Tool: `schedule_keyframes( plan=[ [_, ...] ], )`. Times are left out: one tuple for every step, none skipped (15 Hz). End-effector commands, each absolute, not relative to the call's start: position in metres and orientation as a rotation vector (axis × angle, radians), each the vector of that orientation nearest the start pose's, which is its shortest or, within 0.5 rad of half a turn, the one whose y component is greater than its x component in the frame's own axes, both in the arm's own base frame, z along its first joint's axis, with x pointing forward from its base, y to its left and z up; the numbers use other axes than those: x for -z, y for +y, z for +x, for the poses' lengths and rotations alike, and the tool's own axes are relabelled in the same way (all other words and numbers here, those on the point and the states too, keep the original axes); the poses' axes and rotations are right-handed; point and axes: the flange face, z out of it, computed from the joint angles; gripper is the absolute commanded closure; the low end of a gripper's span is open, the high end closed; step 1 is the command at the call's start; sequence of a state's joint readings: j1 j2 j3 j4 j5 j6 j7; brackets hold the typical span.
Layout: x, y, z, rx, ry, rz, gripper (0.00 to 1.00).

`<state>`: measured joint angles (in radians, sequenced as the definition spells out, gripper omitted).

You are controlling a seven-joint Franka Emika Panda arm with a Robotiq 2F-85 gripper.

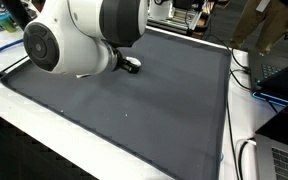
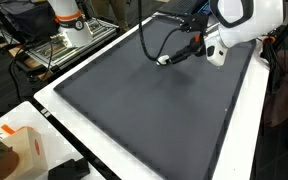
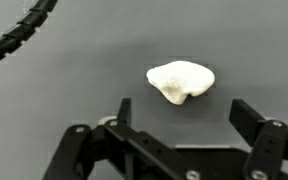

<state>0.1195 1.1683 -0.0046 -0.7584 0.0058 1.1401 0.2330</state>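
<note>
A small white lumpy object point(image 3: 181, 80) lies on the dark grey mat point(image 3: 74, 90), just beyond the fingertips in the wrist view. My gripper point(image 3: 184, 114) is open above the mat. Its two black fingers point(image 3: 124, 110) stand wide apart with nothing between them. In an exterior view the gripper point(image 2: 189, 50) hangs low over the far side of the mat point(image 2: 144, 110), with the small white object point(image 2: 164, 61) beside it. From another angle, the arm's big white joint point(image 1: 74, 35) hides most of the gripper point(image 1: 130, 65).
A black cable point(image 3: 19, 35) loops over the mat near the gripper. A white table border point(image 2: 134, 150) frames the mat. A cardboard box point(image 2: 19, 150) sits at the front corner, a metal rack point(image 2: 64, 45) behind, a laptop point(image 1: 284, 75) and cables beside the mat.
</note>
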Motion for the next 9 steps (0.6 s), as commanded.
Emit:
schedule_keyframes(
  plan=[
    [-0.188, 0.082, 0.696, -1.204, 0.174, -3.024, 0.00],
    [-0.190, 0.081, 0.696, -1.203, 0.178, -3.025, 0.00],
    [-0.194, 0.080, 0.696, -1.196, 0.202, -3.023, 0.00],
    [-0.198, 0.078, 0.696, -1.187, 0.212, -3.016, 0.00],
    [-0.204, 0.076, 0.696, -1.174, 0.225, -3.019, 0.00],
    [-0.211, 0.073, 0.696, -1.152, 0.237, -3.029, 0.00],
    [-0.218, 0.070, 0.695, -1.138, 0.240, -3.031, 0.00],
    [-0.226, 0.066, 0.692, -1.131, 0.245, -3.033, 0.00],
    [-0.236, 0.062, 0.686, -1.131, 0.251, -3.029, 0.00]
  ],
)
